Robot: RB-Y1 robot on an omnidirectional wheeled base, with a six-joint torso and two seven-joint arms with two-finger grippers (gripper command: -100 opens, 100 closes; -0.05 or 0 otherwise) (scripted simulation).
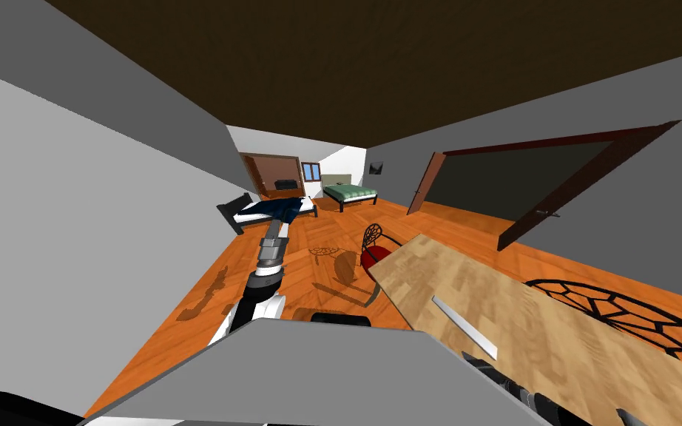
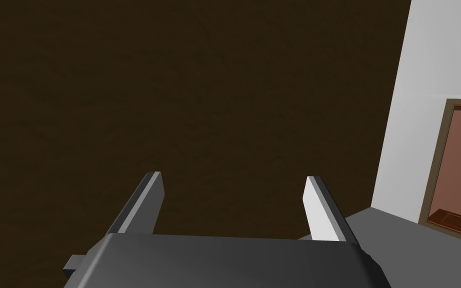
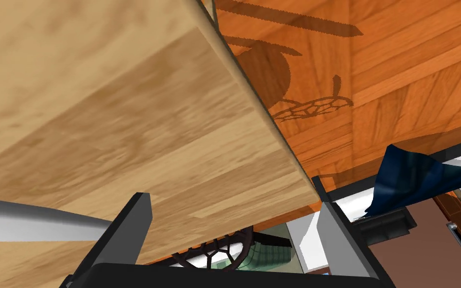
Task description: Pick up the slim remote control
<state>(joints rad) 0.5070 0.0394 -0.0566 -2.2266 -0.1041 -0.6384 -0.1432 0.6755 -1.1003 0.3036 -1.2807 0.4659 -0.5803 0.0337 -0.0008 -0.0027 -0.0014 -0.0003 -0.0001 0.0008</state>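
Right wrist view: right tool (image 3: 232, 192) wide apart, empty (slim remote (image 3: 34, 225) beside one finger) over table (image 3: 124, 100).

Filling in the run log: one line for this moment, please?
remote: on wooden table, ungrasped | right gripper: open, near remote | left gripper: open

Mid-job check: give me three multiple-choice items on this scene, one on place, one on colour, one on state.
1. The slim light grey remote control lies on: A the light wooden table; B the floor; C a bed.
2. The round chair seat beside the table is: A green; B red; C blue.
3. The right gripper has its jaws: A shut on the remote; B open, empty; C shut, empty.
Key: 1 A, it rests on the tabletop; 2 B, plainly red; 3 B, wide apart, gripping nothing.
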